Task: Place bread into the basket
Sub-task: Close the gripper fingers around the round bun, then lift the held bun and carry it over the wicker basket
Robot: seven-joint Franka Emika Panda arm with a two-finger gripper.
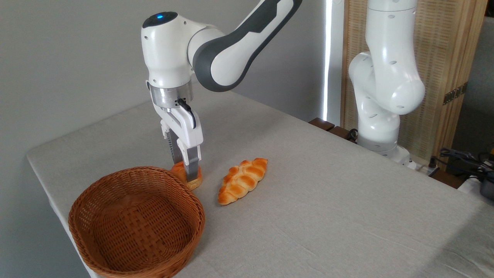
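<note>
The bread [178, 170], a small golden-orange bun, sits on the table just behind the far right rim of the basket [115, 177]. My gripper [184, 172] points straight down over it. Its two fingers are still open around the bun's front and back, and the near finger [192, 164] hides the bun's middle. The bun is still at table height, touching or nearly touching the cloth. The basket is a shallow reddish-brown wicker oval at the front left, with nothing inside it.
A longer braided loaf [243, 180] lies just right of the bun. The grey-clothed table [328, 200] ends close to the basket's left side. The arm's white base [380, 127] stands at the back right, with cables [467, 158] beyond.
</note>
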